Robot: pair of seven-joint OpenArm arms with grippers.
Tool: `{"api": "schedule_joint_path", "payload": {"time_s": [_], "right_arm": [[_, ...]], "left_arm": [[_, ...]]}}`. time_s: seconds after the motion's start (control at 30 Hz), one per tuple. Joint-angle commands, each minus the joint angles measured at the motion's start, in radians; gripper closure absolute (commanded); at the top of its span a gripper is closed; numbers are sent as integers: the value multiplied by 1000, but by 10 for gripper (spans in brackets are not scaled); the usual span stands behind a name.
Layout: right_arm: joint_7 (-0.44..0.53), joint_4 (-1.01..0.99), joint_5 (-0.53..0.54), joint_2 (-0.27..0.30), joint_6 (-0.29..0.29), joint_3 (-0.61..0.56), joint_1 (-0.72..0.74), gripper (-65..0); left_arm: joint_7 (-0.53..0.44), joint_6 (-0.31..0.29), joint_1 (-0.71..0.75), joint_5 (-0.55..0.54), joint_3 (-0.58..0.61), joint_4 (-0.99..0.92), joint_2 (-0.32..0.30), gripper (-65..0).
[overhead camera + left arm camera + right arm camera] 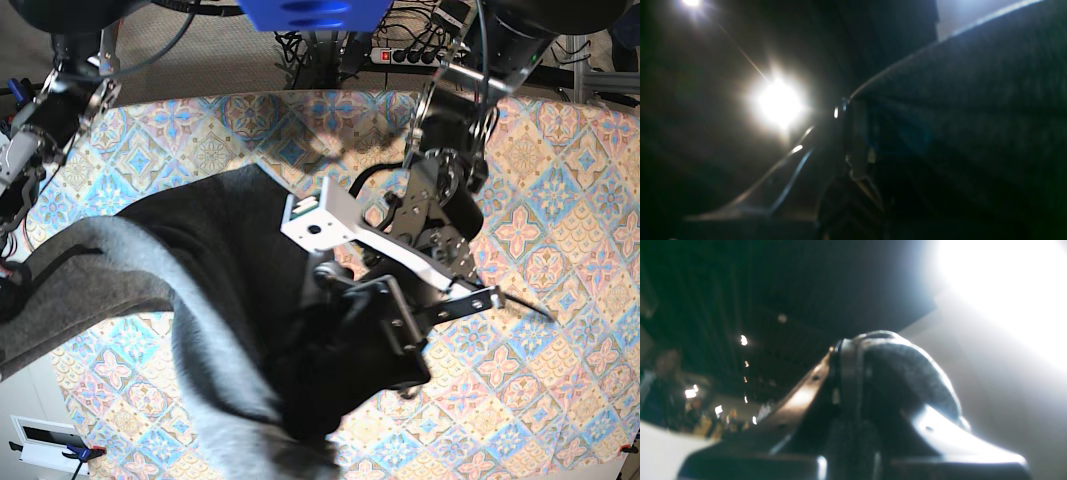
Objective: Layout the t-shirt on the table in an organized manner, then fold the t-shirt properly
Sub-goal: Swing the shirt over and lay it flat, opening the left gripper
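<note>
Your left gripper sits near the middle of the base view, raised close to the camera, and its jaws are pressed together on a fold of the t-shirt. In the left wrist view the dark grey knit fills the right side of the picture and runs straight into the closed fingers, with a bright ceiling light glaring beside them.

Your right gripper is also clamped on the shirt. The right wrist view shows a rounded bunch of the grey fabric bulging over the finger on the right. In the base view I think this gripper is at the far left edge, where a grey sleeve stretches off the frame, but the fingers themselves cannot be seen there.

The shirt is lifted off the table for most of its length. It hangs as a dark, crumpled mass between the two arms, with a lighter grey band sweeping from the left edge down toward the bottom of the base view. The patterned tablecloth shows around it at the top, the right and the lower corners. The left arm reaches in from the upper right above the cloth.
</note>
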Motion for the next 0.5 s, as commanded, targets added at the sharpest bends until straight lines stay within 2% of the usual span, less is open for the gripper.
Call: {"api": "schedule_joint_path", "payload": {"time_s": [0.0,0.13,0.27,0.33,0.47], "right_arm": [[20,10,2,16,-4,4,-6,0],[23,8,5,2,-1,-15,-164,0],[12,-4,7,-36,-1,-97,-247,0],[-39,-25,4,-44,1,-202,-239,0],[-201,-159,4,-44,1,-447,-141,0]], "left_arm": [[23,16,28,-12,-41,6,6,0],[23,16,286,-19,-176,4,3,0],[24,16,490,-22,-293,-3,1,0],[24,16,554,-28,-356,-26,1,0],[35,16,600,-70,-448,-82,0,0]]}}
